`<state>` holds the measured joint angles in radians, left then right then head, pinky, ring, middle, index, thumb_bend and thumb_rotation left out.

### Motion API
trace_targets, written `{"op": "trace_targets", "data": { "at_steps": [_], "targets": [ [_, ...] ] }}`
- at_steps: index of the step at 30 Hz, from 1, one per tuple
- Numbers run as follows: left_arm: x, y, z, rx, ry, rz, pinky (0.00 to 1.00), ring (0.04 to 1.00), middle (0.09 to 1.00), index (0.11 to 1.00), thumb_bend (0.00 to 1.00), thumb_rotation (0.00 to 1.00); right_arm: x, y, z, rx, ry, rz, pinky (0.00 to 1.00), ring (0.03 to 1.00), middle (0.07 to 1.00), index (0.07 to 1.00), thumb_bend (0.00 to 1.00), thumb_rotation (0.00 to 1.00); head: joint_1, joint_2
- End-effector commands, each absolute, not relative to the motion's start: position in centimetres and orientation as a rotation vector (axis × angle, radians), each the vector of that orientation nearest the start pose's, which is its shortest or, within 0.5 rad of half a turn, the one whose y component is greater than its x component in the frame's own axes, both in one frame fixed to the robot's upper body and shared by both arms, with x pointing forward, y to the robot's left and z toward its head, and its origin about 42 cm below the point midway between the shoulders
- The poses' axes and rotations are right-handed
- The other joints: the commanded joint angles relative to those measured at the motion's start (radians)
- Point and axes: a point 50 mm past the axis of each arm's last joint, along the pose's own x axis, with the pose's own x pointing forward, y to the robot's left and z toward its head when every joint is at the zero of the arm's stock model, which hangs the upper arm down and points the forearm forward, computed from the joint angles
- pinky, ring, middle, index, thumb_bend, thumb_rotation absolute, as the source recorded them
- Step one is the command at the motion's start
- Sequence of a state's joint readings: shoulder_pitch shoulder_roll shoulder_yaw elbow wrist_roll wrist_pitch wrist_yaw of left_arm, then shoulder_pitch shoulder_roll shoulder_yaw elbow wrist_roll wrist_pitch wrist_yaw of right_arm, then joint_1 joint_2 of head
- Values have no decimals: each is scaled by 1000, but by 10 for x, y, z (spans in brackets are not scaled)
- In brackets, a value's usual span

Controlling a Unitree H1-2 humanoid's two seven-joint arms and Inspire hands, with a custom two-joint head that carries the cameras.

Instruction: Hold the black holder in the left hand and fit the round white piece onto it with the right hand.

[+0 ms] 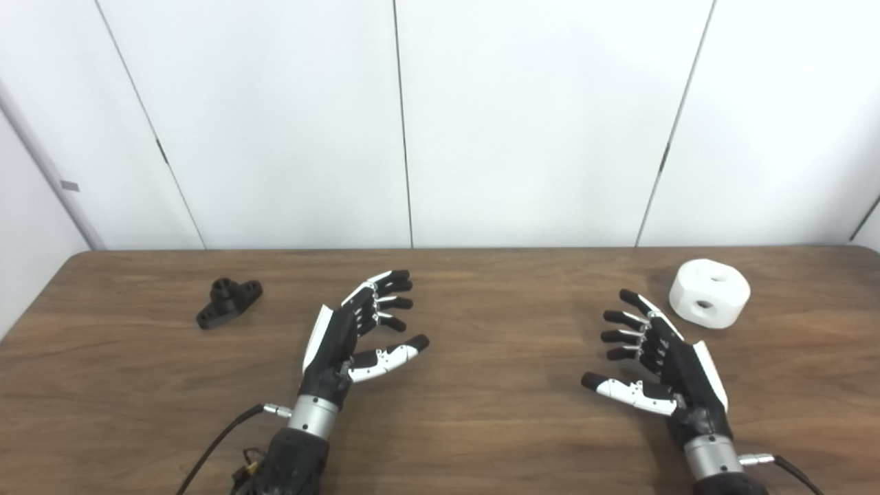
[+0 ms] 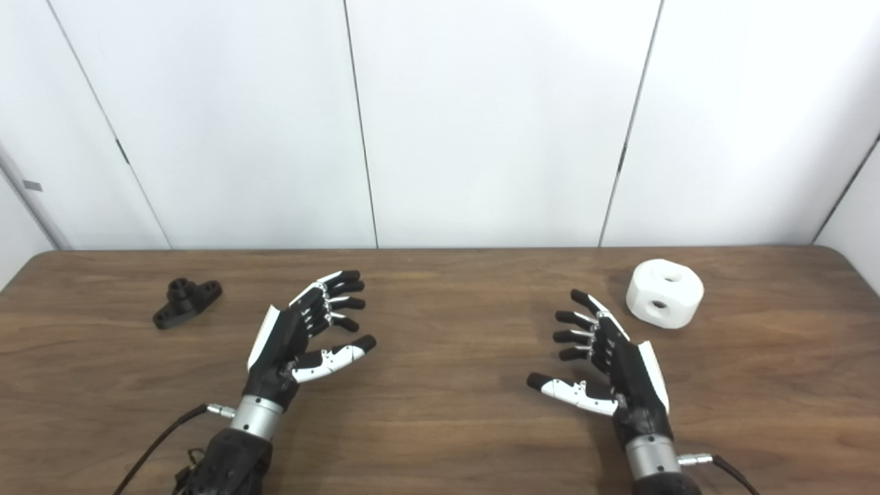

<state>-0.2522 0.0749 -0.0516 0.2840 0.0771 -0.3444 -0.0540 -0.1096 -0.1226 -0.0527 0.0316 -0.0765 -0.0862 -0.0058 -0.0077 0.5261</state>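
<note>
The black holder lies on the wooden table at the far left, a flat base with a short round post. The round white piece, with holes in its top and side, sits at the far right. My left hand is open and empty over the table's middle left, to the right of the holder and apart from it. My right hand is open and empty, just left of and nearer than the white piece, not touching it.
White wall panels stand behind the table's far edge. A black cable runs from my left wrist toward the bottom edge, and another leaves my right wrist at the bottom right.
</note>
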Motion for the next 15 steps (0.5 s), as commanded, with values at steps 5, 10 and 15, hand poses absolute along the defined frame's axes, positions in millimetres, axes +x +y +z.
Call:
{"op": "trace_targets", "data": {
  "at_steps": [5, 10, 15],
  "targets": [
    [344, 207, 91, 170, -212, -162, 571, 720, 792, 802, 641, 0, 324, -257, 148, -198, -255, -31, 572, 682, 760, 860, 767, 10, -2, 1],
    [343, 207, 92, 164, -209, -163, 566, 717, 792, 803, 650, 0, 324, -256, 148, -204, -256, -33, 565, 676, 759, 859, 767, 14, -3, 3],
    [344, 206, 92, 169, -211, -165, 560, 715, 790, 799, 644, 0, 324, -257, 149, -202, -252, -30, 575, 682, 761, 861, 765, 9, 38, 4]
  ]
}}
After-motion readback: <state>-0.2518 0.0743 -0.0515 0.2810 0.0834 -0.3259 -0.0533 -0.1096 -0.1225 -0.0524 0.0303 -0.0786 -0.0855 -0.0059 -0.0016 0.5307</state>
